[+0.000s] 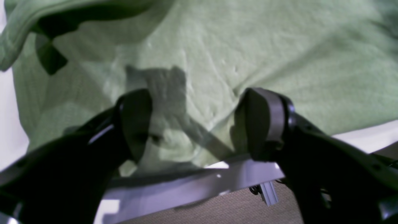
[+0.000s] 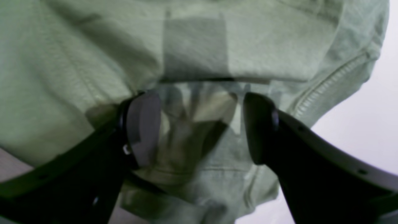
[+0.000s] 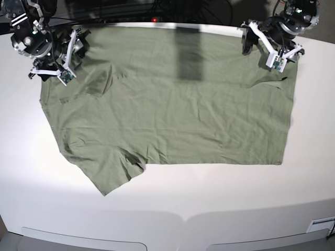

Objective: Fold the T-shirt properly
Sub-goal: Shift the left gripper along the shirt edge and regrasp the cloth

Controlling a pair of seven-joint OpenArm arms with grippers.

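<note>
Between both open end effectors (image 3: 264, 47) lies the T-shirt (image 3: 172, 104).

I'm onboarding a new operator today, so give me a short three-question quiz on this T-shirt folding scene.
1. True or false: the T-shirt is already folded in half.
2. Over which edge of the shirt do both claws sit in the base view: A) far, B) near, C) middle?
3. Fill in: the left claw and the right claw are both ____.

Key: 1 false, it lies only partly folded on the table; 2 A; 3 open.
</note>
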